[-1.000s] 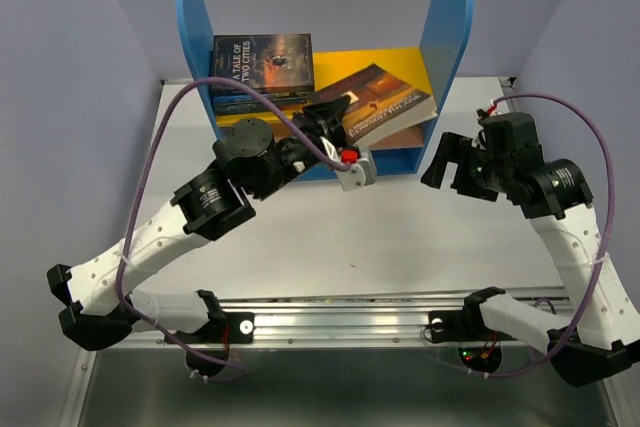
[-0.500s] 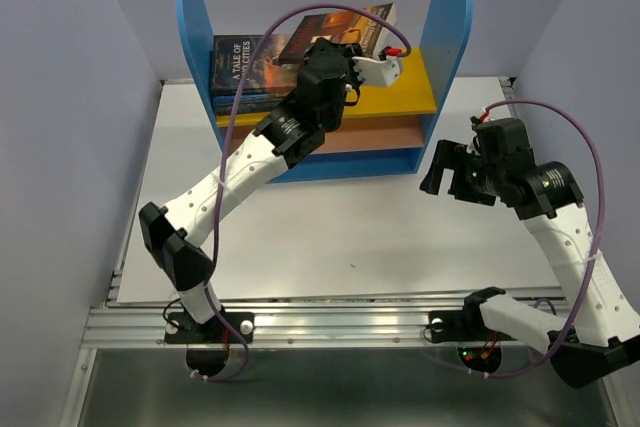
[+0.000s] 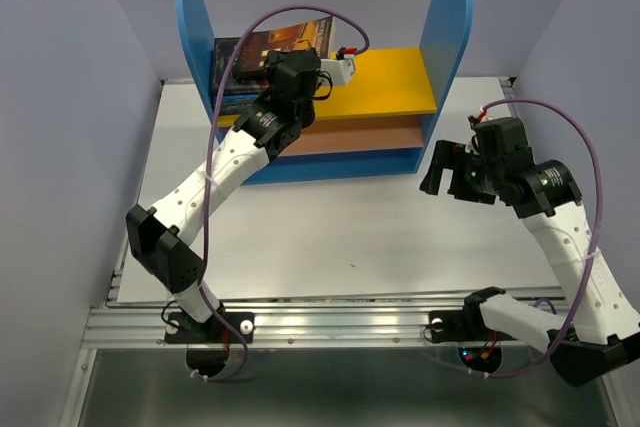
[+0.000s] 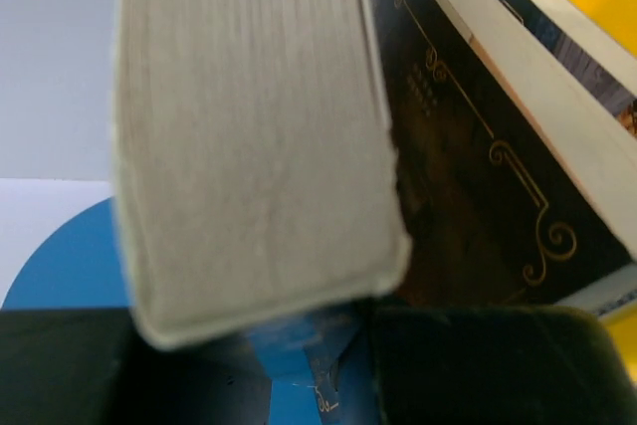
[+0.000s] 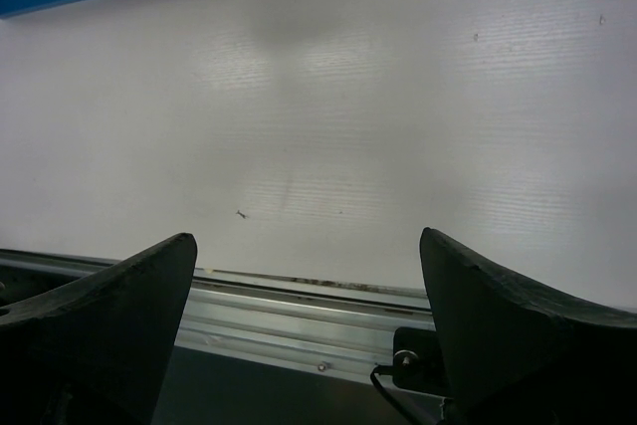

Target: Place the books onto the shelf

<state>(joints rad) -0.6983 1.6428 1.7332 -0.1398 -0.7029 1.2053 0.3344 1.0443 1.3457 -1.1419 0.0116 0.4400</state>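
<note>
Book [image 4: 249,146]: my left gripper [image 3: 290,55] clamps it over the shelf [image 3: 400,72].
Right gripper [image 5: 309,335]: I see its fingers spread wide.
Table [image 3: 350,217]: white; walls [image 3: 60,97] lilac.

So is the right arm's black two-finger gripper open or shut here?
Open: the right gripper has its black fingers wide apart in the wrist view, nothing held between them.

Soft, even light; the near book [image 4: 254,136] blurs.
</note>
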